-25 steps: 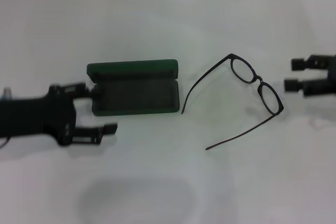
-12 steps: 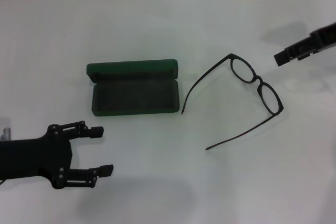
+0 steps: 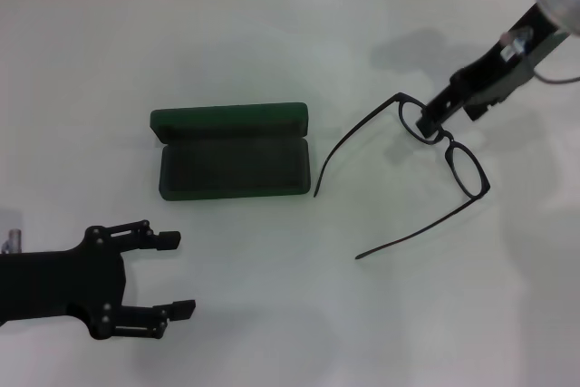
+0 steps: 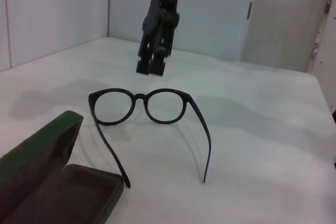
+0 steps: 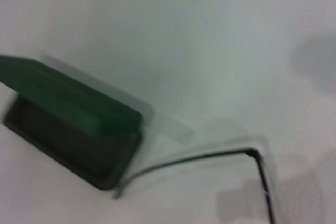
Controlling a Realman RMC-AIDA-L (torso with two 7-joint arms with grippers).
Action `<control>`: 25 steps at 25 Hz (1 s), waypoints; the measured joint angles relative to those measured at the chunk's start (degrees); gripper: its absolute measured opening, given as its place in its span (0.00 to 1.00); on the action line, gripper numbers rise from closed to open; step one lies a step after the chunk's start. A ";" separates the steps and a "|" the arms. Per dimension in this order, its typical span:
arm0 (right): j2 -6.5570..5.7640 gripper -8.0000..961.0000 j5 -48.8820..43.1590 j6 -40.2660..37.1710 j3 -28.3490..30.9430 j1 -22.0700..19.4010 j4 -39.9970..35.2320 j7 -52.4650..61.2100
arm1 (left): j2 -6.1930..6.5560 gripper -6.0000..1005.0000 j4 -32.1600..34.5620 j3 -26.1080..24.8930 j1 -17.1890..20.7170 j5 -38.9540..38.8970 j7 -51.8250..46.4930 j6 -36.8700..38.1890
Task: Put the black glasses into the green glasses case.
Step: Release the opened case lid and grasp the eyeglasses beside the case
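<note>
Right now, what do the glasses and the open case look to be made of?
The black glasses: probably plastic, a thin, evenly black frame with clear lenses. The green glasses case: a rigid shell, seemingly felt-covered, matte dark green outside with a dark fabric-like lining.

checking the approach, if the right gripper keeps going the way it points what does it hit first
Most likely the black glasses: the right gripper points down at the frame's bridge area. Its height above them is unclear. The green glasses case lies well off that line.

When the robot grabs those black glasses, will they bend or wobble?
Probably a bit. The black glasses have long thin arms spread open on the table, so those may flex or swing. They look light, so a nudge from the right gripper above the bridge might slide them. The lenses look breakable, so a gentle pinch seems wise.
</note>
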 joint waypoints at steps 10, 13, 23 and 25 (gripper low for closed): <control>3.19 0.89 -6.01 7.84 -3.19 1.41 5.73 2.28 | -0.08 0.85 -1.81 -0.09 -0.29 0.14 2.02 -0.20; 3.61 0.89 -6.03 9.06 -3.48 1.26 5.74 2.21 | -0.10 0.85 -1.81 -0.11 -0.37 0.32 2.03 -0.24; 4.90 0.88 -6.10 10.46 -6.36 1.24 5.09 2.44 | -0.24 0.85 -2.14 -0.11 -0.43 0.66 2.81 -0.82; 4.97 0.83 -6.10 10.66 -6.82 1.21 4.96 2.45 | -0.24 0.85 -2.13 -0.11 -0.42 0.67 2.84 -0.84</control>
